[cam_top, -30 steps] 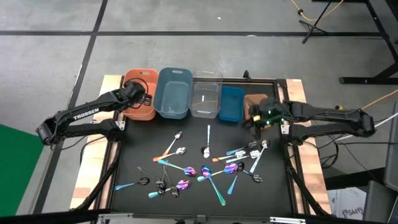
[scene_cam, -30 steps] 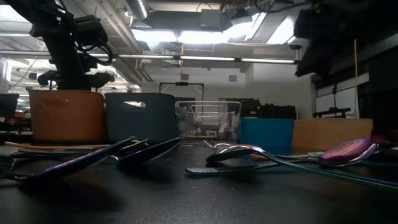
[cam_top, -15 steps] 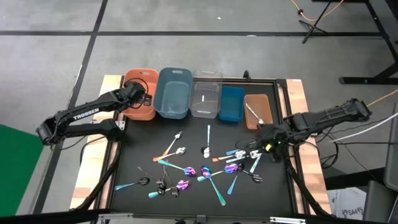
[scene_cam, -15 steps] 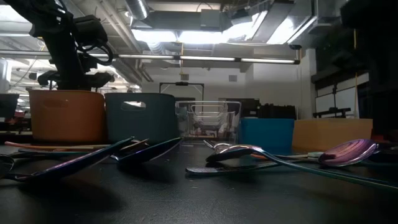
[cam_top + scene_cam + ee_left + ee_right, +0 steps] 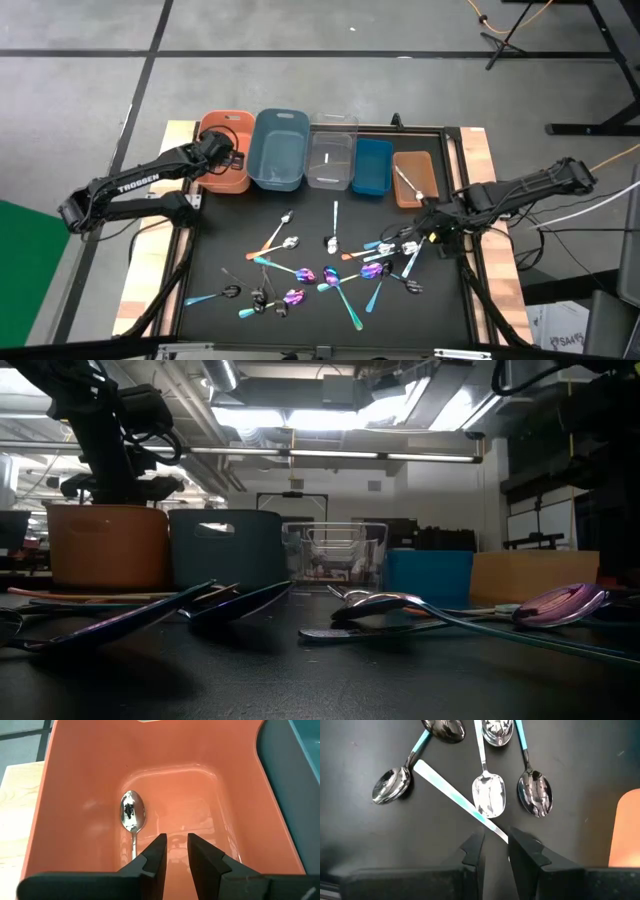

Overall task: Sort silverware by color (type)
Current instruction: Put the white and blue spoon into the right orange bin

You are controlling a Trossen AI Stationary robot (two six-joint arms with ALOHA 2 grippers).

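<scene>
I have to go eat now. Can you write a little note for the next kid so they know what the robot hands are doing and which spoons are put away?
Left gripper: empty, fingers slightly apart, inside the orange bin, over one silver spoon.
Right gripper: empty, fingers slightly apart, low over the mat's right-hand spoons, nearest a silver spoon.
Done: one spoon in the orange bin, one utensil in the brown bin.
Left: the pile of mixed silverware on the black mat.
</scene>
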